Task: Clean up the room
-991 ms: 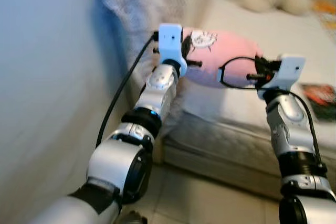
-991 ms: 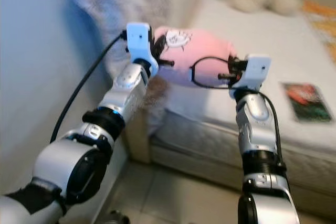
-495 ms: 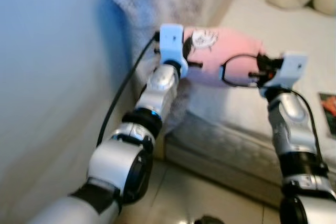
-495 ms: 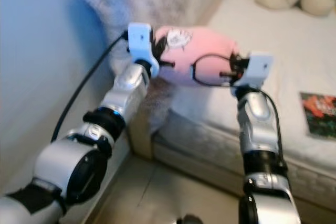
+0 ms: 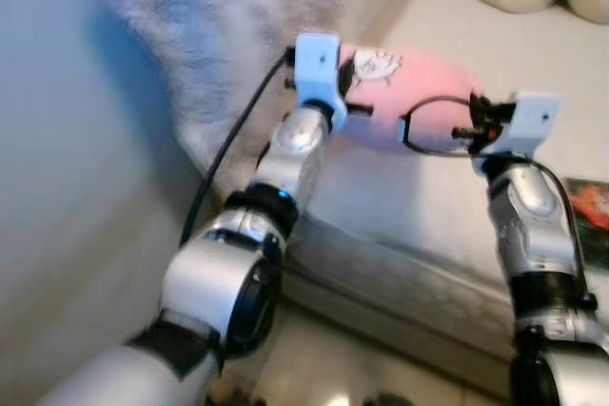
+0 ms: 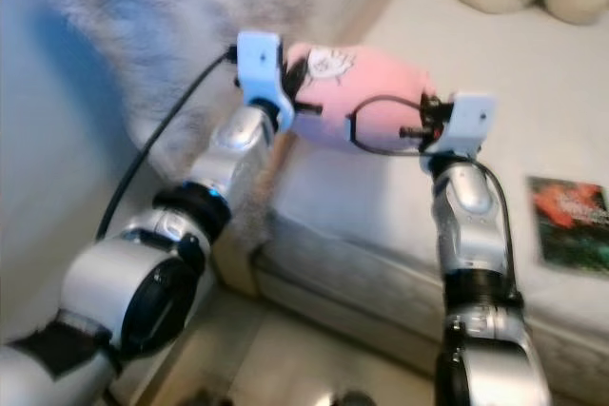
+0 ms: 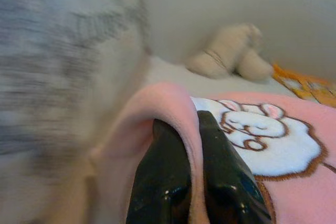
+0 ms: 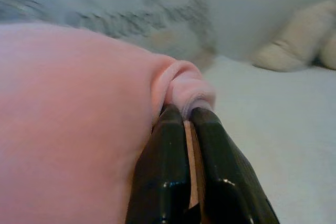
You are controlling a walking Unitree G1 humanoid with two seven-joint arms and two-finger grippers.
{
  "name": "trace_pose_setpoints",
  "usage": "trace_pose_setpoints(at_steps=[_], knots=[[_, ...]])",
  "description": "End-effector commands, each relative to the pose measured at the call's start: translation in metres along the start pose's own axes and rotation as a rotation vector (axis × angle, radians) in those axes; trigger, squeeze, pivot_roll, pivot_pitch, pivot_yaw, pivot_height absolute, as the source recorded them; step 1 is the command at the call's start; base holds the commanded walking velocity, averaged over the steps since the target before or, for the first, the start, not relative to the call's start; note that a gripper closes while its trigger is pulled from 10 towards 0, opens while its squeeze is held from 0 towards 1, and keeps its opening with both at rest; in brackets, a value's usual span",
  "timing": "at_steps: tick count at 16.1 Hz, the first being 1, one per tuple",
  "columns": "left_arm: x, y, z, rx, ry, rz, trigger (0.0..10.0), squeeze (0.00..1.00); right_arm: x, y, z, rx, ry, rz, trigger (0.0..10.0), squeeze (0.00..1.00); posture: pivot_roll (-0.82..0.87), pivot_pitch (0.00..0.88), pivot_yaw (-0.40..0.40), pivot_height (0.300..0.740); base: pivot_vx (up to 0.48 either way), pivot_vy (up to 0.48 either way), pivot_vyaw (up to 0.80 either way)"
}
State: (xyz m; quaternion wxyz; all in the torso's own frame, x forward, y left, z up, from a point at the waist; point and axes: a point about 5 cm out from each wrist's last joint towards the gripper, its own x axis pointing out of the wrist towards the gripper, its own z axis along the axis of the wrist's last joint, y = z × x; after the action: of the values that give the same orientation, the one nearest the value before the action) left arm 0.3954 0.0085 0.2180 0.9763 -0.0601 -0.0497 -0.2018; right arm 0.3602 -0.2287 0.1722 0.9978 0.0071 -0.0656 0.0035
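Both arms raised — pink pillow (image 5: 419, 106) pinched

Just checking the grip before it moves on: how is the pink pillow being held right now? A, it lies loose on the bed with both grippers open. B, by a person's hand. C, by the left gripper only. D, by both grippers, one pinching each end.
D: the left gripper is shut on a fold of the pink pillow beside its sheep print, and the right gripper pinches a bunched corner at the other end.
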Motion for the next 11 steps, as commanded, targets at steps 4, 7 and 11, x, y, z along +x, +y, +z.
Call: trace_pose_setpoints(at_steps=[4,7,11], knots=[[0.005,0.019,0.017,0.113,-0.008,0.032,10.0,0.00,0.035,0.026,0.021,-0.047,-0.026,0.060,10.0,0.00,-0.13,0.137,0.037,0.740,0.264,-0.242,0.00],[-0.002,0.044,0.008,0.338,0.063,0.062,10.0,0.00,0.037,0.057,-0.008,0.082,0.077,0.033,10.0,0.00,-0.11,0.202,0.037,0.740,0.000,0.000,0.00],[-0.025,0.082,-0.028,0.526,0.223,0.106,10.0,0.00,0.001,0.113,-0.081,0.187,0.345,0.085,10.0,0.00,-0.08,0.290,0.020,0.740,0.000,0.000,0.00]])
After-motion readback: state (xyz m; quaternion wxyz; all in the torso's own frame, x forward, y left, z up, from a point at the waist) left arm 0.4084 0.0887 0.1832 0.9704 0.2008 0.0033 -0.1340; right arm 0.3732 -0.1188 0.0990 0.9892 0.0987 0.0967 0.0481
